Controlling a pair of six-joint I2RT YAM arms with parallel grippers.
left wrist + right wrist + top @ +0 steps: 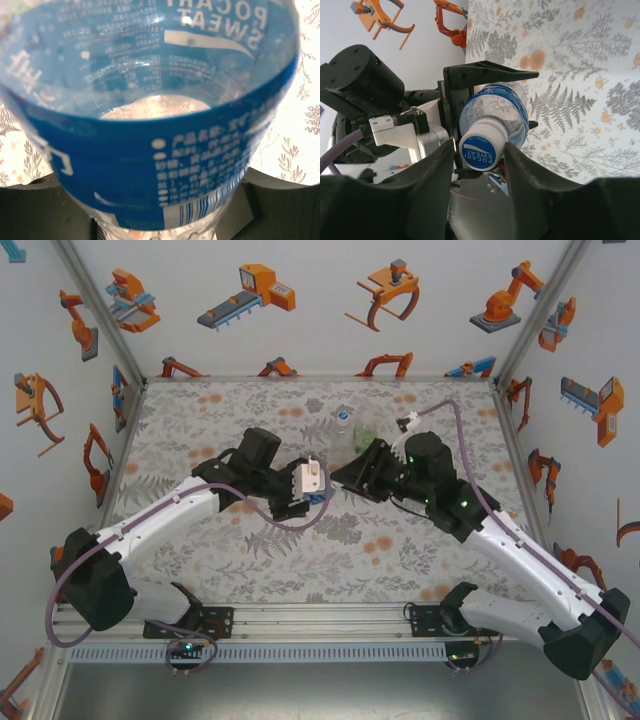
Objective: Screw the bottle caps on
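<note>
Blue-labelled bottle is held sideways over the worktop, clamped in the left hand. The right wrist view shows its cap between the fingers of the right hand; whether they grip it or stand apart, I cannot tell. A clear bottle and a green bottle stand at twelve o'clock.

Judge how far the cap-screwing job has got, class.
Still under way: a white cap sits on the blue-label bottle. In hand: the left gripper clamps that bottle; the right gripper flanks the cap, slightly open. Left: green-tinted bottle and clear bottle behind, capping unclear.
</note>
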